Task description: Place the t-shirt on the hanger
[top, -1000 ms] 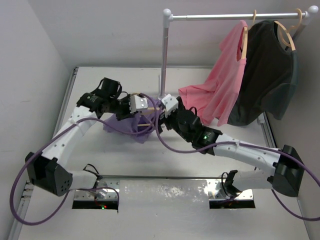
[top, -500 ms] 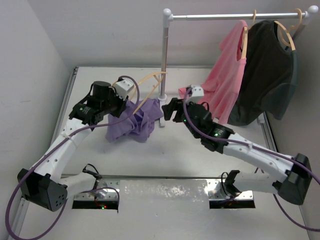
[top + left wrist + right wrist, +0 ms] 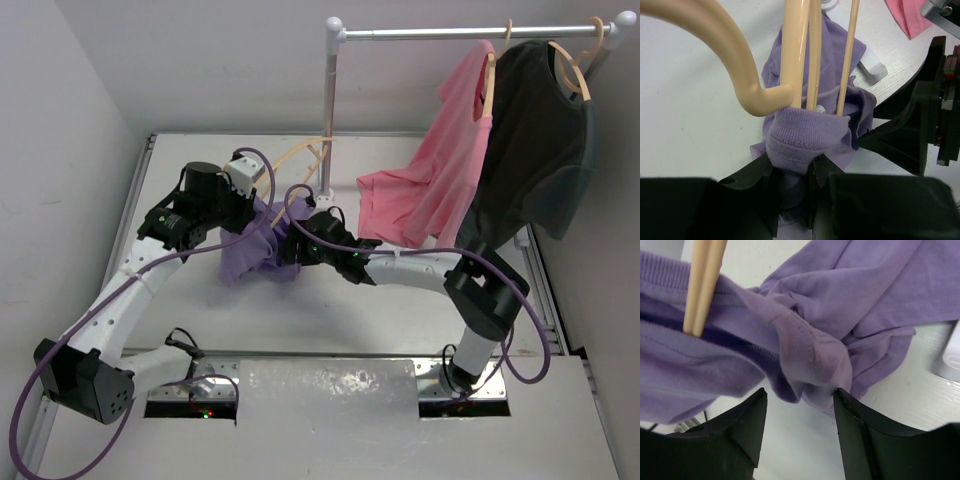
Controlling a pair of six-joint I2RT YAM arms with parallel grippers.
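The lavender t-shirt (image 3: 250, 258) lies bunched on the table, its collar (image 3: 802, 135) drawn up. My left gripper (image 3: 260, 212) is shut on that collar (image 3: 792, 167). The tan hanger (image 3: 300, 155) sticks up out of the collar; its thin arms (image 3: 796, 50) run into the cloth and its hook curls left. My right gripper (image 3: 292, 242) is low at the shirt's right side. Its jaws (image 3: 800, 402) stand apart around a hanging fold of the t-shirt (image 3: 815, 360); the cloth brushes the right fingertip (image 3: 842, 397). A hanger arm (image 3: 702, 285) passes through the cloth there.
The white rack pole (image 3: 328, 110) rises just behind the shirt, its base (image 3: 872, 70) close to both grippers. A pink shirt (image 3: 440, 190) and a black shirt (image 3: 535, 150) hang on hangers from the rail (image 3: 430, 33) at the back right.
The right arm has swung left from beside the rack pole to the t-shirt, its jaws narrowing. The left gripper lifted collar and hanger earlier and has since held still.
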